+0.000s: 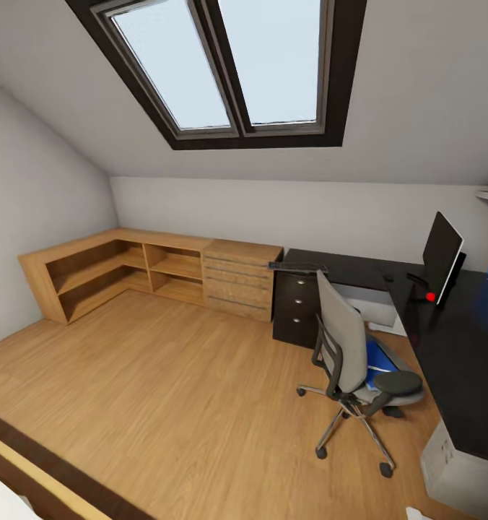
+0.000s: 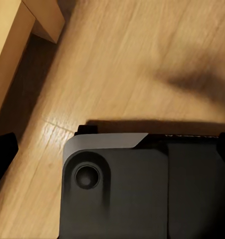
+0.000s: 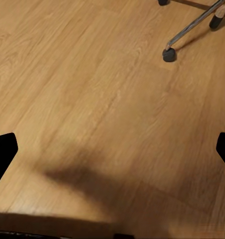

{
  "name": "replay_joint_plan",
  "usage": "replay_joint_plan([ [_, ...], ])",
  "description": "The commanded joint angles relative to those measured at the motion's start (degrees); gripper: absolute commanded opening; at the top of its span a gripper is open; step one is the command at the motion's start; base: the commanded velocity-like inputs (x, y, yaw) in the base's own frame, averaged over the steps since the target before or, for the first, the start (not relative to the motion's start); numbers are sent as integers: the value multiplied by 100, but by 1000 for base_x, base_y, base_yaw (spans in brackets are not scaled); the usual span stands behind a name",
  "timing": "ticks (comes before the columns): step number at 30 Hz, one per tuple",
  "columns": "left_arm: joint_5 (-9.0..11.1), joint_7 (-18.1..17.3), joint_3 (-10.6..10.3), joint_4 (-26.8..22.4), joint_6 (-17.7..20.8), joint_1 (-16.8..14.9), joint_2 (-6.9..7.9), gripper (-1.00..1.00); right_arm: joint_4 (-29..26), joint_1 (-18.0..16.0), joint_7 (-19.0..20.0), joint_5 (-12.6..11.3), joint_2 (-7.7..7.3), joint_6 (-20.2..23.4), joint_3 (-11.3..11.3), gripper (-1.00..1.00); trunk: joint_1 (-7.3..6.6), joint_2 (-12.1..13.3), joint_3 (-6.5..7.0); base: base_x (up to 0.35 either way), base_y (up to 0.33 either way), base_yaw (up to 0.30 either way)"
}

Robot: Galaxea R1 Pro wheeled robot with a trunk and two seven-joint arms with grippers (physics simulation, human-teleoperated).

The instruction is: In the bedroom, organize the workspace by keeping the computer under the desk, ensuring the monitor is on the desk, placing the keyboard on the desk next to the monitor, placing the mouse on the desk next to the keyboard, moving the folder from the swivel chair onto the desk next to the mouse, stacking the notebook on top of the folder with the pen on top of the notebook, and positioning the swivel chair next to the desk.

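The black L-shaped counter (image 1: 460,347) runs along the far wall and right side, its drawer unit (image 1: 296,309) closed. The monitor (image 1: 442,254) stands on it; the keyboard (image 1: 297,266) lies at its far left end. The blue folder (image 1: 380,355) rests on the swivel chair (image 1: 352,361), just beside the counter. Right claw (image 3: 114,149) is spread above bare floor (image 3: 92,89), near a chair wheel (image 3: 169,55); left claw's state cannot be told.
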Motion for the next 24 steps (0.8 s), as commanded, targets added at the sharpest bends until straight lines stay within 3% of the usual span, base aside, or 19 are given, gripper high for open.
replay_joint_plan([
  [1, 21, 2, 3, -1, -14, -3, -1, 100, 7, -4, -4, 27, 0, -16, -5, 100, 1, -6, -8, 56, 51, 0],
  [5, 15, -2, 4, 0, -15, -5, -1, 100, 19, -3, -1, 26, -5, -16, -4, 100, 1, -6, -7, 215, 194, -26],
  [11, 13, -2, -2, 4, -10, -4, -9, 100, 20, -4, -1, 31, -8, -16, 4, 100, 1, -6, 7, 144, 39, -217],
  [24, 13, 1, 1, 5, -15, -4, -10, 100, 20, -4, -1, 35, -8, -16, 4, 100, 1, -6, 32, 7, 1, -246],
])
